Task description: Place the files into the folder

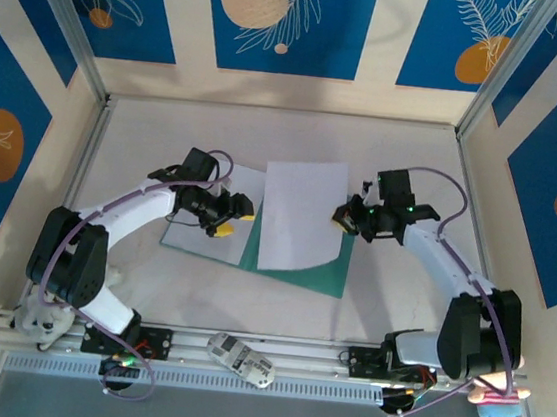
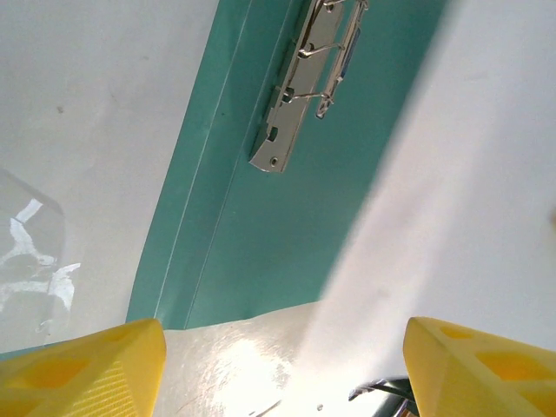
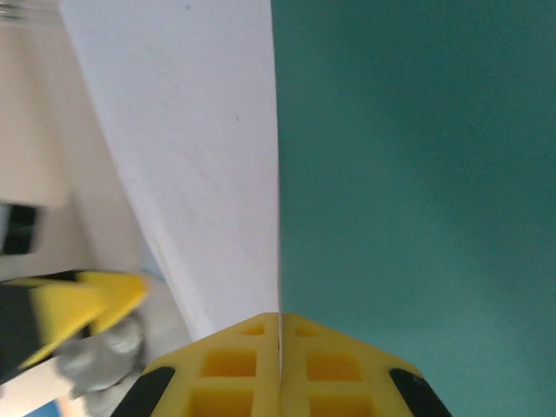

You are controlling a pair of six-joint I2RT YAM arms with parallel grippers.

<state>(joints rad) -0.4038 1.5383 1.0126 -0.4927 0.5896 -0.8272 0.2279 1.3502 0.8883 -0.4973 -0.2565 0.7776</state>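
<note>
The teal folder lies open mid-table, its metal clip along the spine. My right gripper is shut on the right edge of one white file sheet, which is lifted and slants over the folder. In the right wrist view the sheet's edge runs straight into the closed yellow jaws of the right gripper, with the teal cover beside it. My left gripper hangs open over the folder's left half. A second white sheet lies flat below its spread fingers.
A small white-grey device rests on the metal rail by the arm bases. A pink toy sits at the near right corner. Patterned walls enclose the table at the back and both sides.
</note>
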